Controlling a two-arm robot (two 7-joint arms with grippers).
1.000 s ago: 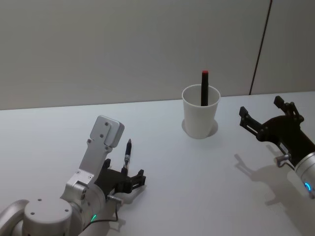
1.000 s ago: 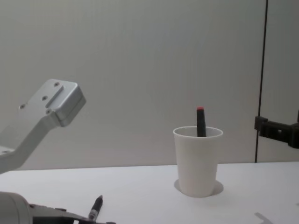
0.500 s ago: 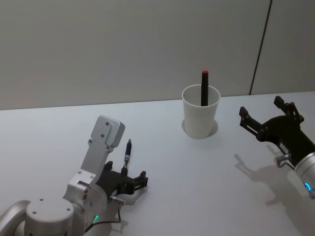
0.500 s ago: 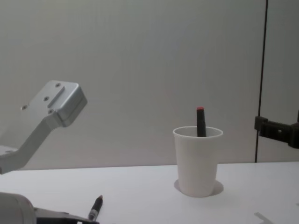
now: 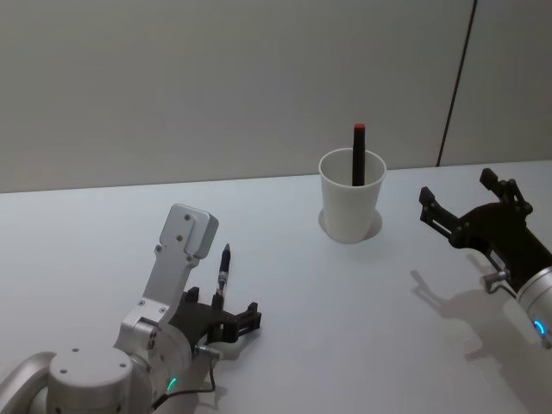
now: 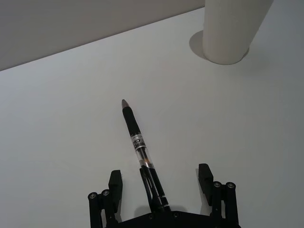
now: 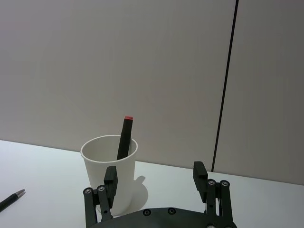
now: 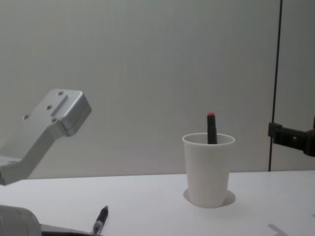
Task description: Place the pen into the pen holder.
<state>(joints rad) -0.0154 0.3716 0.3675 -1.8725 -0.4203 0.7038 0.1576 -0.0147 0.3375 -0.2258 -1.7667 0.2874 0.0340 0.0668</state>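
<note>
Two fingers of the left claw stand spread wide, low over the white worktop at the near left. In the left wrist view the rear end of the pen lies between them, touched by neither. The pen lies flat, tip pointing away from the robot, well apart from the pen holder, which stands upright farther back and to the right, near the wall. A second black pen with a red top leans inside it and sticks out above the rim. Farther right, the right claw hovers above the worktop, fingers spread wide, facing the pen holder
</note>
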